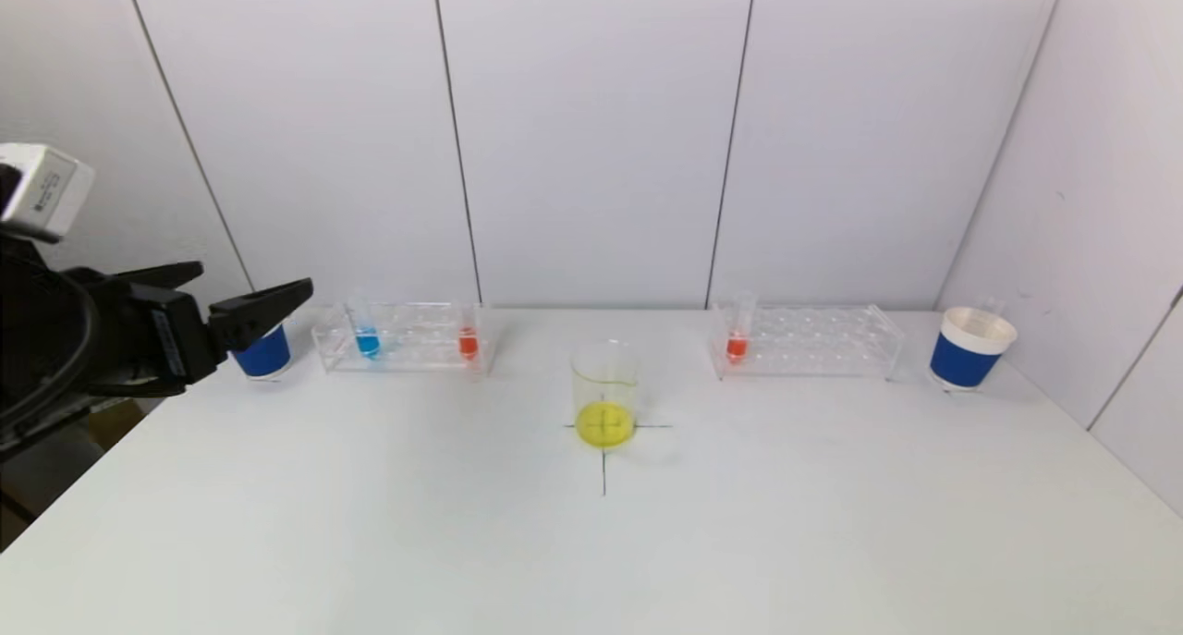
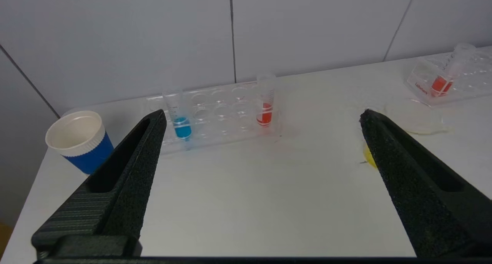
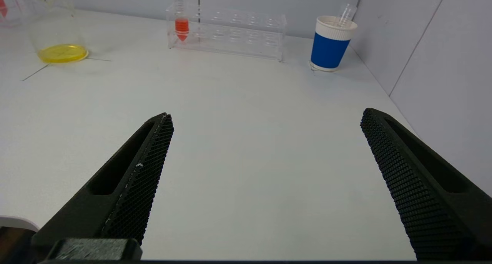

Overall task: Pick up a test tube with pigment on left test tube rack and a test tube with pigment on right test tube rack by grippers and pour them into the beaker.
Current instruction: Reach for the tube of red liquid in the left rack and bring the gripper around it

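Note:
The left test tube rack [image 1: 407,347] is clear plastic and holds a tube of blue pigment [image 1: 367,341] and a tube of red pigment [image 1: 468,343]. The right test tube rack [image 1: 813,341] holds one tube of red pigment [image 1: 737,344] at its inner end. The glass beaker [image 1: 604,395] stands between them on a cross mark, with yellow liquid at its bottom. My left gripper [image 1: 254,281] hovers open at the table's left edge, short of the left rack [image 2: 219,114], holding nothing. My right gripper [image 3: 267,114] is open over bare table, well short of the right rack [image 3: 230,29], and does not show in the head view.
A blue and white paper cup [image 1: 263,353] stands left of the left rack. Another cup [image 1: 969,348] stands right of the right rack with an empty clear tube [image 3: 346,12] in it. Walls close in behind and on the right of the white table [image 1: 370,524].

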